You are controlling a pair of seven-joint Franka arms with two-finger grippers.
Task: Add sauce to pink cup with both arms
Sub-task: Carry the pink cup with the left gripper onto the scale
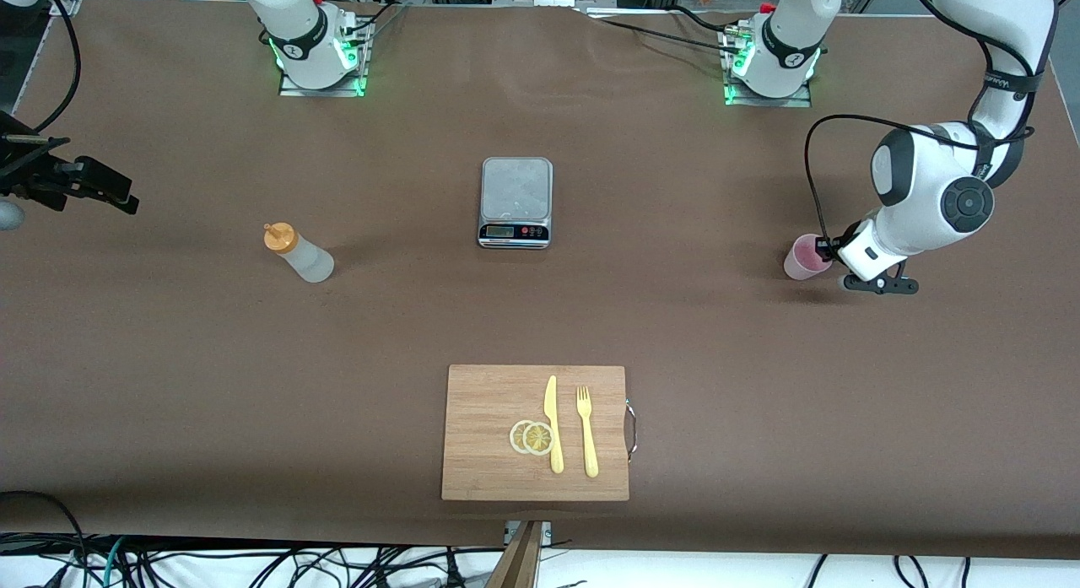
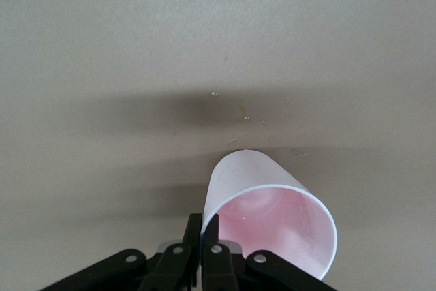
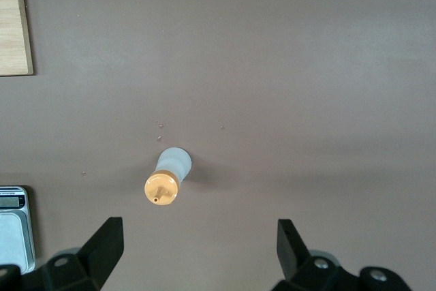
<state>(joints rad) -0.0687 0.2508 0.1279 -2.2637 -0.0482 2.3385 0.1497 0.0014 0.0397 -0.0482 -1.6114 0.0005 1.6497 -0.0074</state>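
Observation:
The pink cup (image 1: 804, 257) is at the left arm's end of the table. My left gripper (image 1: 825, 250) is shut on its rim. In the left wrist view one finger (image 2: 193, 236) is outside the cup (image 2: 266, 216) and the other is inside, with the wall pinched between them. The whitish squeeze bottle with the orange cap (image 1: 299, 252) stands upright toward the right arm's end. My right gripper (image 1: 93, 187) is open and empty, up over the table's edge at that end. Its wrist view shows the bottle (image 3: 167, 176) below, between and ahead of its spread fingers (image 3: 197, 233).
A kitchen scale (image 1: 515, 202) sits mid-table between the bottle and the cup; it also shows in the right wrist view (image 3: 13, 226). A wooden cutting board (image 1: 489, 470) lies nearer the front camera and carries a yellow knife (image 1: 553, 423), a fork (image 1: 586, 432) and two lemon slices (image 1: 531, 437).

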